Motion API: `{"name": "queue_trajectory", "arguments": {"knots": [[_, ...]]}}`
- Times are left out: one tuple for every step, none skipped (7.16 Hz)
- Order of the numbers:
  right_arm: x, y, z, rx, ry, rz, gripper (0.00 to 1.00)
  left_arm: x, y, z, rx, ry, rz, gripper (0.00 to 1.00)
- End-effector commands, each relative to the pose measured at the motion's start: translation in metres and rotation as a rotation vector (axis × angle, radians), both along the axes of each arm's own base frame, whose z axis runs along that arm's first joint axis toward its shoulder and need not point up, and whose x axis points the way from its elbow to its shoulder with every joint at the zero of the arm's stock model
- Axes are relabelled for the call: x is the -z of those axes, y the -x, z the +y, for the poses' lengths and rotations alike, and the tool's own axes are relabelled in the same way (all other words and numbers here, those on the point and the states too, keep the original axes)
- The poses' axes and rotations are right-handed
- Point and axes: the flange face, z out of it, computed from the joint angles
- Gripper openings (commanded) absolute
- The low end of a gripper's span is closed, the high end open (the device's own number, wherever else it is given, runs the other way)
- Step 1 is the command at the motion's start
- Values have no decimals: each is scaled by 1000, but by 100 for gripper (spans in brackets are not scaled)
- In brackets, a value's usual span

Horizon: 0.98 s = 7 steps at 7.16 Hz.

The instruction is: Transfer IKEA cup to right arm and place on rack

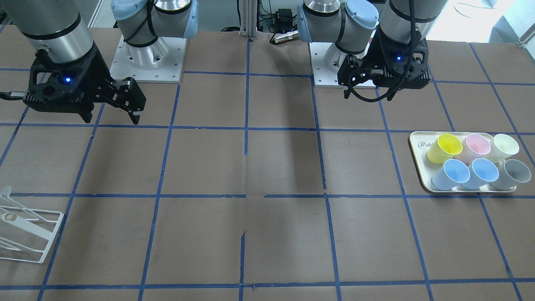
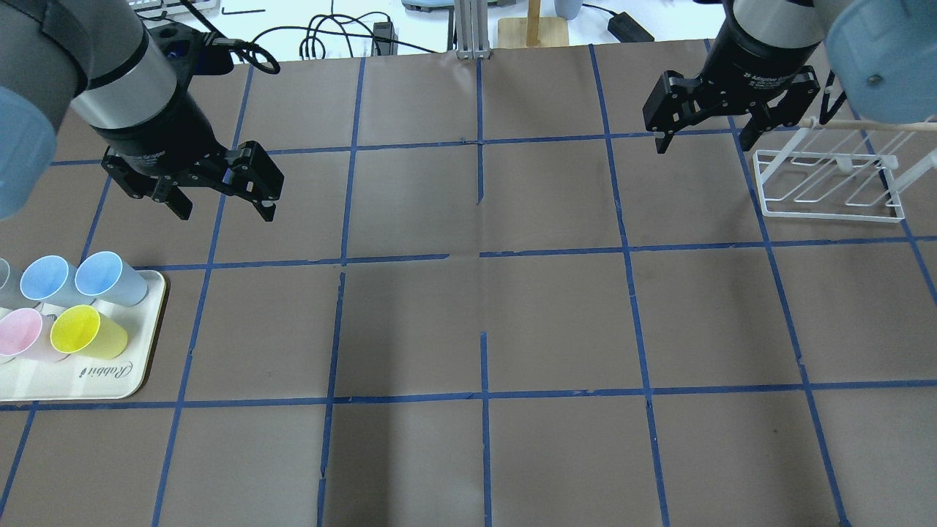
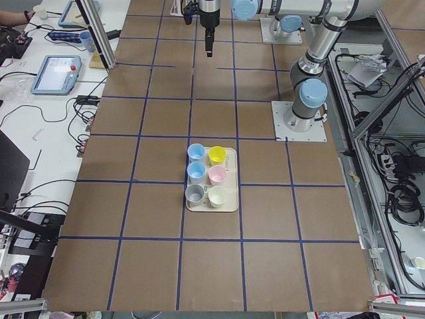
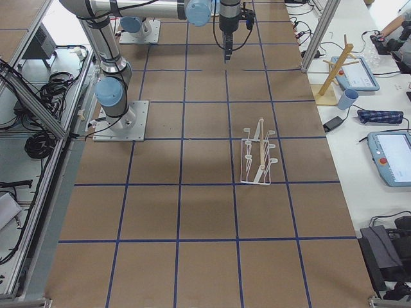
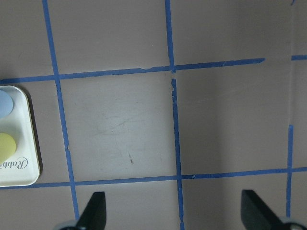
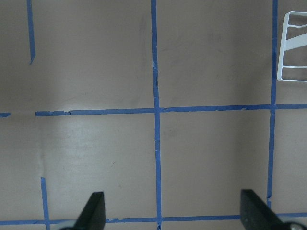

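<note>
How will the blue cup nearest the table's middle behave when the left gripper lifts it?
Probably light: the blue cup looks like thin, empty plastic. Its smooth tapered wall may slip in a loose grip. It stands close beside the other blue cup and the yellow cup on the tray, so nudging could tip neighbours.

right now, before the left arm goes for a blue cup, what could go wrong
1. The IKEA cup stands tight beside its twin and the yellow cup on the tray; the open left gripper could knock a neighbour over.
2. The cup looks smooth and tapered, so it may slip when handed to the right gripper.
3. The rack is thin slanted wire; a badly angled cup could fall off.
</note>
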Motion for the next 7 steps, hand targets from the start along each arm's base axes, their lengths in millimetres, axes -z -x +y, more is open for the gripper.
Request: {"name": "queue_trajectory", "arguments": {"knots": [[0, 0, 0, 0, 0, 0, 100, 0, -1, 1, -10, -5, 1, 100], [0, 0, 0, 0, 0, 0, 100, 2, -3, -1, -5, -9, -14, 100], [0, 0, 0, 0, 0, 0, 100, 4, -5, -4, -11, -4, -10, 100], [0, 0, 0, 0, 0, 0, 100, 13, -8, -6, -11, -24, -7, 100], [0, 0, 0, 0, 0, 0, 100, 18, -21, -7, -19, -34, -5, 100], [0, 0, 0, 0, 0, 2, 100, 23, -44, -13, -44, -44, -2, 100], [0, 0, 0, 0, 0, 2, 100, 30, -71, -21, 11, -55, 7, 100]]}}
